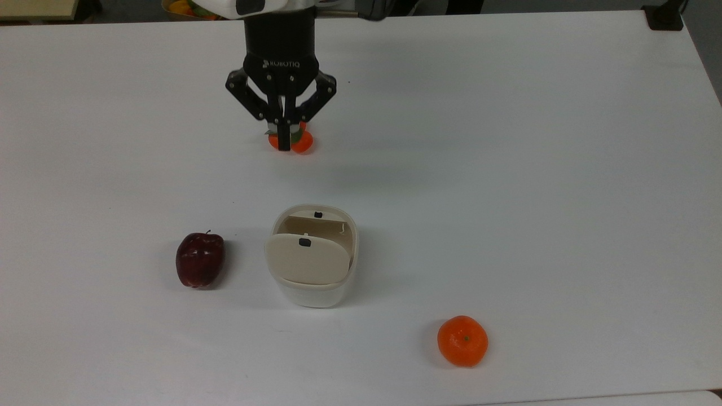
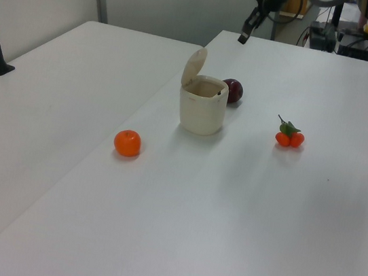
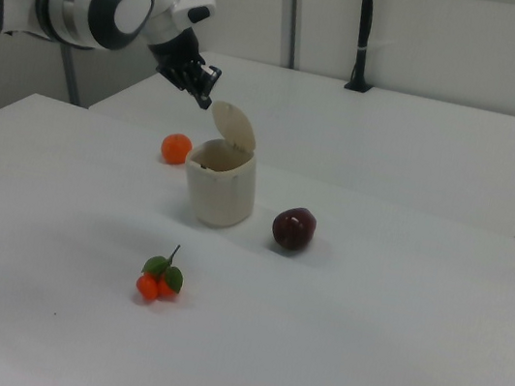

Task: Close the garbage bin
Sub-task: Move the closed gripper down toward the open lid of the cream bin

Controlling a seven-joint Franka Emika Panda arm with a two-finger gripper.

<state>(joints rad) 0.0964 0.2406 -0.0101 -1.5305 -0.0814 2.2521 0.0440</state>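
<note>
On the white table [image 1: 507, 141], going from the top view's left to its right, a dark red apple [image 1: 199, 260] lies first, on its side and just apart from the garbage bin [image 1: 313, 256]. The bin stands near the middle of the table, a cream rounded-square tub with its beige lid [image 1: 307, 258] swung up on its hinge. The lid stands tilted above the rim, so the inside of the bin is open to view, and a small black button [image 1: 305, 242] sits near the lid's free edge.

Farther back on the table, in line with the bin, lies a cluster of small oranges with green leaves [image 2: 289, 135]. In the top view the gripper [image 1: 284, 144] hangs in front of this cluster and covers part of it. Its two black fingers are pressed together with no gap between them, and they hold nothing. In the right view the gripper [image 3: 204, 101] hovers in the air close beside the raised lid, near its top edge but apart from it.

Toward the top view's lower right, a single orange [image 1: 462, 340] rests well apart from the bin.
</note>
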